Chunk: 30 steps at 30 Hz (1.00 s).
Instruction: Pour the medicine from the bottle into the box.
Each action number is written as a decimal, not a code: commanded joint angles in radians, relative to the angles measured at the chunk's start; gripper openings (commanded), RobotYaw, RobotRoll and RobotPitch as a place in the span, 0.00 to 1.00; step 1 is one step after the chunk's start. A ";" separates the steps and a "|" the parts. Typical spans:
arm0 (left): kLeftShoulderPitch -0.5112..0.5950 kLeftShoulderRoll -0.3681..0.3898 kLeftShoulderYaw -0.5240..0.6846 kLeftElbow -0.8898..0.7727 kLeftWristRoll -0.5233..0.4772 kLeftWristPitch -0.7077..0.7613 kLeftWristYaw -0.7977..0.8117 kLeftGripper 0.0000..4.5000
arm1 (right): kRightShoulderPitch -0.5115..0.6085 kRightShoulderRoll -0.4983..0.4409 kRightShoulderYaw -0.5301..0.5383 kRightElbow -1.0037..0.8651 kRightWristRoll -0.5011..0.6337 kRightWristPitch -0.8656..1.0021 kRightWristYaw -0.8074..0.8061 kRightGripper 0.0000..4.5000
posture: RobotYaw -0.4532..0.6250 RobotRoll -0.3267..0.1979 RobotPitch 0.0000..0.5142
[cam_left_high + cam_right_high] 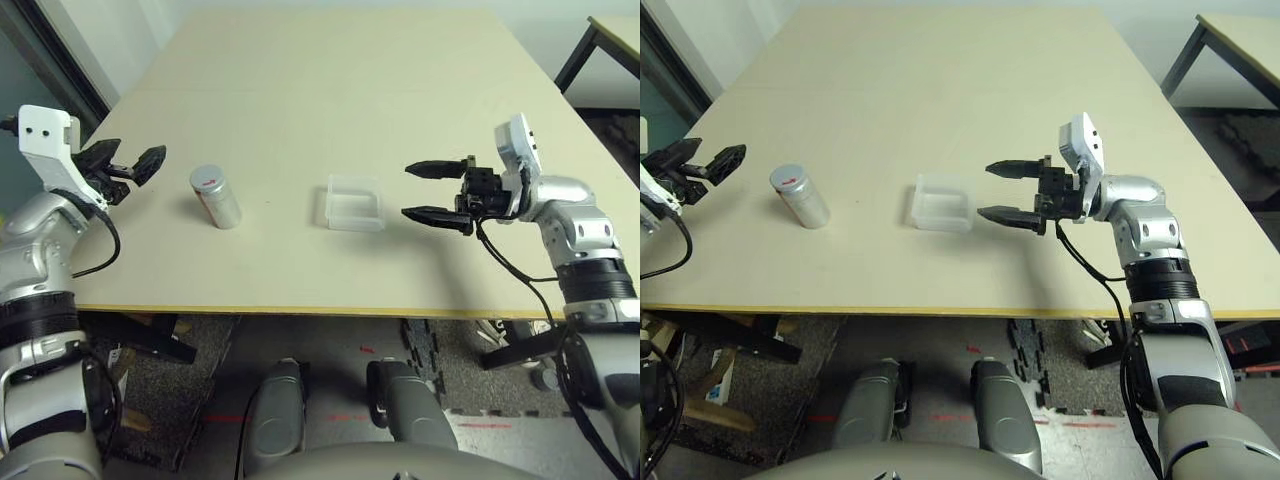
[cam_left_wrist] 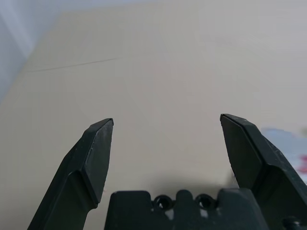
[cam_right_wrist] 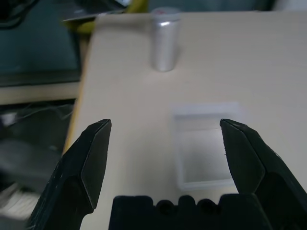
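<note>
The left gripper (image 1: pixel 128 168) hangs over the table's left edge with its 2 black fingers spread wide and nothing between them, just beside the bottle (image 1: pixel 215 196) but apart from it. The right gripper (image 1: pixel 436 192) is likewise wide open and empty, its fingertips pointing at the box (image 1: pixel 353 202) from the robot's right, near it without touching. The bottle stands upright on the table (image 1: pixel 330 90), silver-grey with red marks on its top, and whether its cap is on or off cannot be told. The clear square box sits flat in the middle of the table, between the bottle and the right gripper, well apart from the bottle; in the right wrist view its floor looks bare, and no pill can be made out in it. Judged from this, the task has hardly begun: neither thing is held, nothing has been poured, and the medicine is presumably inside the bottle. What is left is nearly all of it: grasping the bottle, opening it if it is capped, carrying it over the box and tipping it
</note>
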 commanded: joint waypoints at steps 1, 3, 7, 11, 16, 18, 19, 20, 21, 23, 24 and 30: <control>0.090 0.022 0.061 -0.132 -0.070 0.069 -0.025 0.99 | 0.001 -0.004 0.025 -0.002 -0.012 -0.013 0.028 1.00 | 0.54 0.62 0.25; 0.161 0.021 0.091 -0.209 -0.111 0.097 -0.047 0.99 | -0.010 0.007 0.032 0.020 -0.020 -0.026 0.034 1.00 | 0.55 0.62 0.25; 0.268 0.007 0.112 -0.317 -0.176 0.125 -0.084 0.99 | -0.026 0.018 0.042 0.059 -0.032 -0.054 0.043 1.00 | 0.57 0.62 0.27; 0.343 -0.015 0.109 -0.350 -0.183 0.086 -0.109 0.99 | -0.041 0.029 0.047 0.092 -0.041 -0.078 0.052 1.00 | 0.58 0.62 0.27; 0.391 -0.041 0.063 -0.328 -0.148 0.014 -0.143 0.99 | -0.054 0.036 0.049 0.119 -0.052 -0.106 0.059 1.00 | 0.58 0.62 0.26; 0.393 -0.047 0.035 -0.309 -0.125 -0.015 -0.146 0.99 | -0.057 0.036 0.048 0.125 -0.056 -0.114 0.061 1.00 | 0.57 0.62 0.26; 0.390 -0.052 0.022 -0.294 -0.114 -0.031 -0.147 0.99 | -0.057 0.036 0.047 0.128 -0.058 -0.118 0.062 1.00 | 0.57 0.62 0.25; 0.382 -0.059 0.007 -0.273 -0.098 -0.051 -0.144 0.99 | -0.057 0.036 0.046 0.129 -0.060 -0.122 0.062 1.00 | 0.56 0.62 0.25; 0.376 -0.065 -0.007 -0.254 -0.083 -0.072 -0.141 0.99 | -0.056 0.035 0.045 0.130 -0.062 -0.126 0.061 1.00 | 0.56 0.62 0.25; 0.370 -0.072 -0.038 -0.222 -0.046 -0.120 -0.144 0.99 | -0.054 0.033 0.043 0.131 -0.066 -0.135 0.058 1.00 | 0.55 0.62 0.25; 0.369 -0.076 -0.049 -0.215 -0.035 -0.137 -0.145 0.99 | -0.053 0.033 0.043 0.130 -0.067 -0.137 0.058 1.00 | 0.55 0.62 0.24; 0.342 -0.117 -0.082 -0.155 0.014 -0.238 -0.128 0.99 | -0.045 0.025 0.038 0.130 -0.072 -0.151 0.052 1.00 | 0.53 0.62 0.25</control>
